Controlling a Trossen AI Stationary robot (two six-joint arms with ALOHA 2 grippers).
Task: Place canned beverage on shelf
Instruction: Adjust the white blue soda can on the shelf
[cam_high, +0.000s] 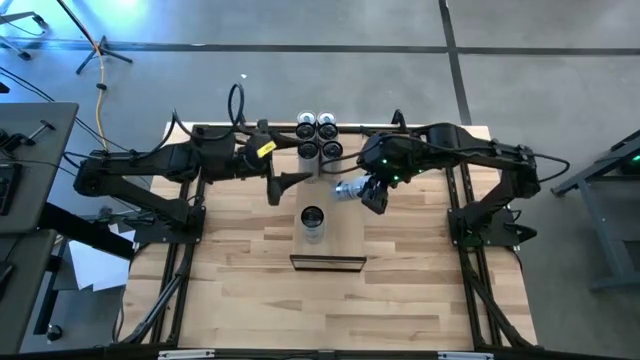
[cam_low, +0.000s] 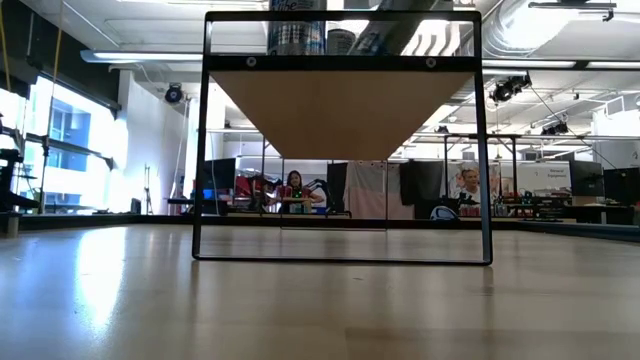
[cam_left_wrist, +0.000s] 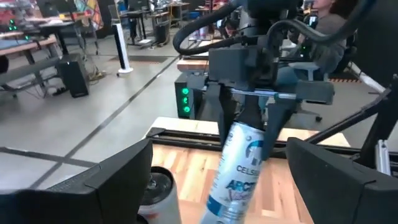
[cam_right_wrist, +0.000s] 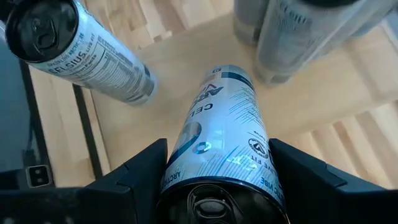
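Between right tool (cam_right_wrist: 217, 180) fingers | can (cam_right_wrist: 217, 137) gripped | above shelf (cam_high: 345, 232)

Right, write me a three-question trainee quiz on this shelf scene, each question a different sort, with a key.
1. True or false: the right hand holds a can tilted, not upright.
2. Multiple choice: how many cans stand in the cluster at the table's far edge? A) two B) four C) six
3. Short answer: what already stands on the shelf, and where is the left hand relative to it?

Key:
1. True. Both wrist views show the can leaning between the fingers.
2. B.
3. One upright can and the cluster of four. The left hand is open and empty, above the shelf's left edge, pointing toward the right hand.
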